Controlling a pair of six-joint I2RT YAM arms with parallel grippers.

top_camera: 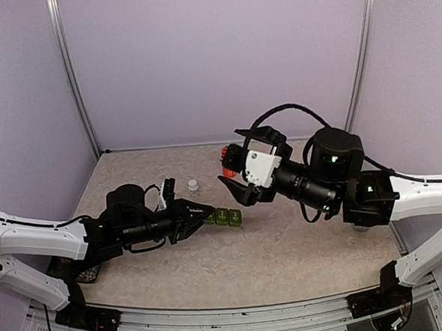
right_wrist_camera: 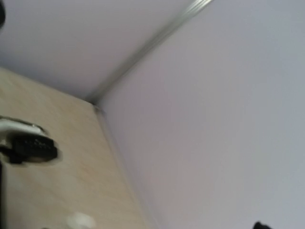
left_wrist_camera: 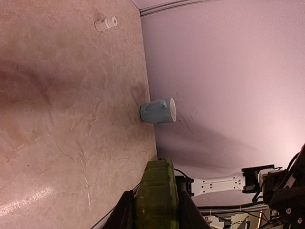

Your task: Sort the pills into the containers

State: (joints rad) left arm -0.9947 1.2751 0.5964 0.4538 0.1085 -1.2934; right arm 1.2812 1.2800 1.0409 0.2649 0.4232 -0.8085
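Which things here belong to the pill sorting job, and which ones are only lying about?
Job:
- green containers, gripped by the left fingers

Lying about:
- pale blue mug
- small white vial, purpose unclear
- red object near the back wall, too hidden to identify

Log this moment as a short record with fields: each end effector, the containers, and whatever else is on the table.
left end effector: shut on the containers, gripping the end of the strip nearest its arm
right end effector: open, nothing between its fingers, above the table near the strip's other end
containers: green strip of three, lids look closed
white bottle: small, upright, apart from the strip
pale blue mug: upright by a wall
orange-red object: partly hidden behind the right end effector, unidentifiable
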